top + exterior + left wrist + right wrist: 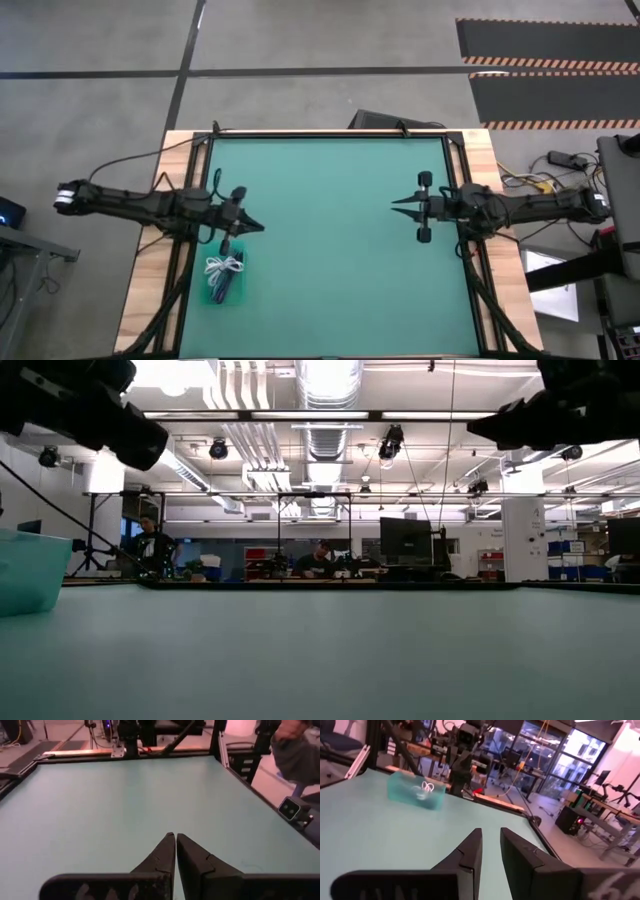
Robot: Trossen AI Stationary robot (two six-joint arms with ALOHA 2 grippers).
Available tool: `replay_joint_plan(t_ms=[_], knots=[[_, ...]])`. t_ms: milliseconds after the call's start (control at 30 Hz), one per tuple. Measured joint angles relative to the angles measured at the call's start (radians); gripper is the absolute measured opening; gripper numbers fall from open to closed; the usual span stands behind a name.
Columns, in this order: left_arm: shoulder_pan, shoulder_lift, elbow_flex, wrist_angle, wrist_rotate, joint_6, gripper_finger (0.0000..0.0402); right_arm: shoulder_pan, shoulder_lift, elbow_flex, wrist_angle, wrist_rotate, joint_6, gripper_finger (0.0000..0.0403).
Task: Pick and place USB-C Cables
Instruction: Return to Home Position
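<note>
White coiled USB-C cables [225, 266] lie in a translucent green plastic bin [240, 292] at the near left of the green surface [340, 280]. The left gripper [258, 226] hovers just beside the bin, fingers together. The right gripper [397, 204] hangs well apart at the right, fingers narrowly parted.

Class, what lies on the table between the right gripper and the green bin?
Nothing: the high view shows bare green mat between the right gripper and the green bin holding white cables.

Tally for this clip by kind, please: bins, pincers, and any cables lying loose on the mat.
Green bin: 1
Pincers: 2, left pincer and right pincer
Cables loose on the mat: 0
Total: 3
White cables inside the bin overlap, not countable.
</note>
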Motion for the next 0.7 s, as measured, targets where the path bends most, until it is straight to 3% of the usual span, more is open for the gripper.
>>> replay_joint_plan(t_ms=[700], knots=[[0.0, -0.189, -0.293, 0.325, 0.0, -0.005, 0.0, 0.0, -0.331, -0.156, -0.047, 0.001, 0.054, 0.0058]])
